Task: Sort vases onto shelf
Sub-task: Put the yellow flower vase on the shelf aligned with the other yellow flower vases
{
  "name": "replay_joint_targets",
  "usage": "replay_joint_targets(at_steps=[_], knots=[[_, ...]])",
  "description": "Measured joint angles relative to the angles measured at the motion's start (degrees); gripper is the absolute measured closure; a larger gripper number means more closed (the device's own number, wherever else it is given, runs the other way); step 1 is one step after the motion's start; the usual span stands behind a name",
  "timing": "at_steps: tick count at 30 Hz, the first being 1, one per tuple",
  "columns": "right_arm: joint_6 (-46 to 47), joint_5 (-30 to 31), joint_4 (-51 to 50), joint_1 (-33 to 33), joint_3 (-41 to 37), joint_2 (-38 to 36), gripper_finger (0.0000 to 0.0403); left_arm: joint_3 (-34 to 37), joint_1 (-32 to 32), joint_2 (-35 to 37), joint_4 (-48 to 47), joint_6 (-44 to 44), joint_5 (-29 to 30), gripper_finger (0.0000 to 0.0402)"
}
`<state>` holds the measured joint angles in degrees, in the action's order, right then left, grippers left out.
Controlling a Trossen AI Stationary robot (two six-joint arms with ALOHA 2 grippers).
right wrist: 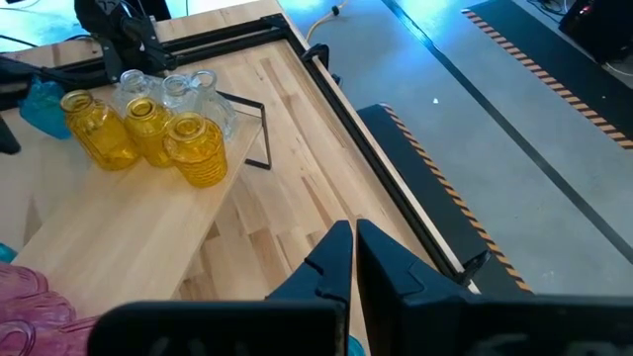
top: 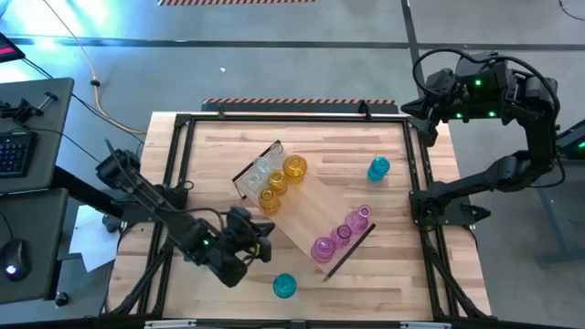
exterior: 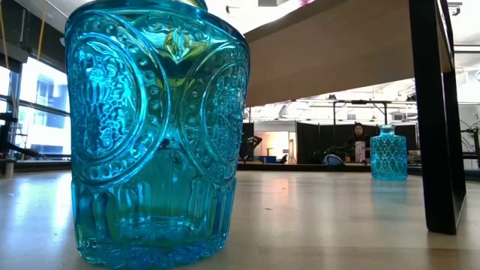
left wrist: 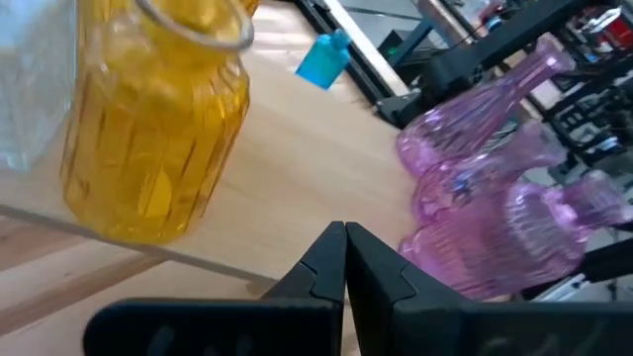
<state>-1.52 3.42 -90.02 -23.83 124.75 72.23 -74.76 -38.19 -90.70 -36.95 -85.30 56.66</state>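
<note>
Amber, clear and pink glass vases [top: 294, 166] stand on the long light-wood shelf [top: 306, 212]; both empty grippers, left [top: 265, 239] near it, right [top: 422, 117] far-right, are pinched together.

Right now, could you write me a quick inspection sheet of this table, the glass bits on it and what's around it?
Surface: striped wooden tabletop inside a dark frame.
Job's things: shelf lies diagonally on the table; yellow vases and clear vases grouped at one end, pink vases at the other. Three teal vases off the shelf: one by the right side, one near the front edge, one at the left under the left arm.
Clutter: nothing seen.
Grippers: left gripper shut, empty, by the shelf's front edge. Right gripper shut, empty, raised at the table's far right corner.
Cables: a cable on the floor, left.
Surroundings: keyboard on a side desk; a person far behind.
</note>
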Motion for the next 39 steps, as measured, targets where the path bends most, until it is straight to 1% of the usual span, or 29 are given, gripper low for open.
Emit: replay_joint_targets(at_steps=[14,22,29,39], knots=[[-0.26,0.02,0.0,0.0,0.0,-0.98,0.0403,0.0,3.82,-6.48,4.02,-2.56,-0.5,0.0401],[0.05,0.02,0.0,0.0,0.0,-2.42,0.0403,0.0,5.61,-6.53,3.79,0.36,-0.52,0.0401],[1.15,0.02,0.0,0.0,0.0,-2.99,0.0403,0.0,6.76,-6.53,1.82,0.38,-0.76,0.0401],[1.53,0.02,0.0,0.0,0.0,-3.1,0.0403,0.0,6.74,-6.53,-0.59,-0.11,-1.12,0.0401]])
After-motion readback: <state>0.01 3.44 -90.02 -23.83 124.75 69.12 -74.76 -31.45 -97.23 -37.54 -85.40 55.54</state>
